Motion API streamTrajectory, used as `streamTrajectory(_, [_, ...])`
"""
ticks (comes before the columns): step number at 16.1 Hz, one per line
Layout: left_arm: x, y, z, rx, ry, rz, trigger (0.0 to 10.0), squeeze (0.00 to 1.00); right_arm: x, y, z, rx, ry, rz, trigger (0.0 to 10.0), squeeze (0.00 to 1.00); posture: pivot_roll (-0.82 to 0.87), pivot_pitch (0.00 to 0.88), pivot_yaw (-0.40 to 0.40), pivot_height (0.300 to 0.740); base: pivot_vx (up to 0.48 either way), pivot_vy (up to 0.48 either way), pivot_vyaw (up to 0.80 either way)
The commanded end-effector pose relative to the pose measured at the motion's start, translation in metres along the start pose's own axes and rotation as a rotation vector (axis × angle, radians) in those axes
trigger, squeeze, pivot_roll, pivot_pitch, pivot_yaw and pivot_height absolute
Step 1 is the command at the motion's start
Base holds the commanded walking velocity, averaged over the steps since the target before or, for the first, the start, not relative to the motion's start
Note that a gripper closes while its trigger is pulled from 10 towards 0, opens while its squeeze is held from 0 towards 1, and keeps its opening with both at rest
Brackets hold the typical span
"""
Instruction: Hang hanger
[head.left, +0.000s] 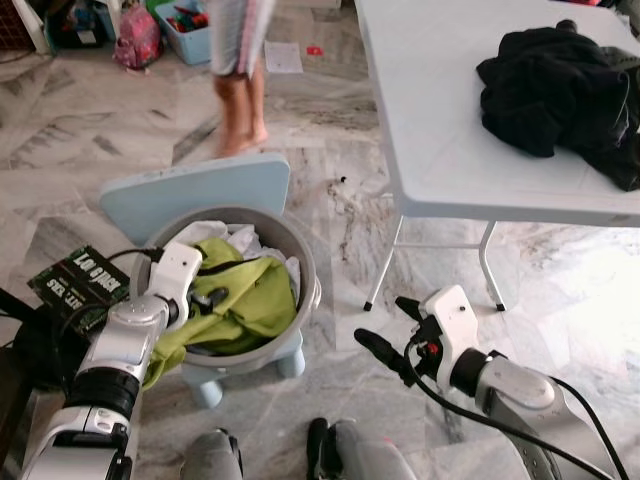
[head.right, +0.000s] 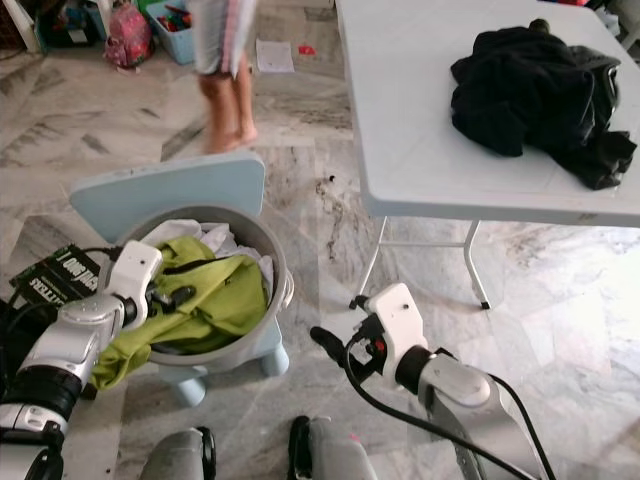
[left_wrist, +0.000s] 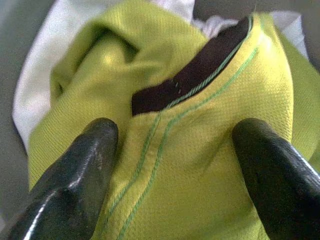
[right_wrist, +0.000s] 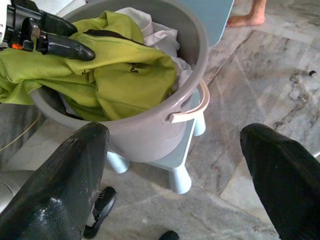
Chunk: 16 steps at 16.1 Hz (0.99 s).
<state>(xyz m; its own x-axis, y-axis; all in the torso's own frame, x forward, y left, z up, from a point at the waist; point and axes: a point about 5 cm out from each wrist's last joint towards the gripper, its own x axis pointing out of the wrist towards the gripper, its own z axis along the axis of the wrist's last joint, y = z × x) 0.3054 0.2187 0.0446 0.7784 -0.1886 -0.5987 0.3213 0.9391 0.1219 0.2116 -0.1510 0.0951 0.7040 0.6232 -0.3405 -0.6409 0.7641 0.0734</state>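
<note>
No hanger can be made out anywhere, so the hanging itself is judged not yet begun; only a garment is being reached for. A lime-green shirt (head.left: 240, 295) with a dark collar lies heaped on white laundry (head.left: 205, 232) inside a grey bucket (head.left: 305, 262), at the lower left of the head views. The bucket is set on a pale blue stool (head.left: 195, 190).

The left gripper (head.left: 208, 297) is placed over the shirt, its fingers spread to either side of a fold near the collar, nothing yet pinched between them. The right gripper (head.left: 385, 335) is held at lower centre, beside the bucket and apart from it, fingers parted and empty.

At the upper right a dark garment (head.left: 560, 95) is piled on a white folding table (head.left: 440, 130). A person's legs (head.left: 240, 100) are seen at the top centre, on the marble floor (head.left: 330, 390). The lifting of the shirt, the finding of a hanger and the hanging are judged to remain.
</note>
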Motion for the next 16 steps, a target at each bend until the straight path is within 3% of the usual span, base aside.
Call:
streamTrajectory(1, [0.001, -0.002, -0.005, 0.001, 0.015, -0.019, 0.0, 0.0, -0.002, 0.001, 0.004, -0.01, 0.0, 0.019, 10.0, 0.0, -0.15, 0.19, -0.126, 0.74, 0.0, 0.0, 0.0])
streamTrajectory(7, [0.007, 0.0, -0.011, 0.004, 0.036, -0.008, 0.0, 0.0, 0.0, 0.004, 0.012, 0.014, -0.031, 0.06, 10.0, 0.0, -0.16, 0.182, -0.122, 0.74, 0.0, 0.0, 0.0])
streamTrajectory(10, [0.008, 0.003, -0.009, 0.036, -0.001, 0.03, 0.0, 0.0, -0.004, 0.021, 0.014, 0.086, -0.027, 0.24, 10.0, 0.0, -0.15, 0.179, -0.123, 0.74, 0.0, 0.0, 0.0])
streamTrajectory(16, [0.006, 0.011, -0.002, 0.074, -0.096, 0.146, 0.0, 0.0, 0.002, 0.014, 0.012, 0.078, -0.016, 0.216, 10.0, 0.0, -0.14, 0.173, -0.124, 0.74, 0.0, 0.0, 0.0])
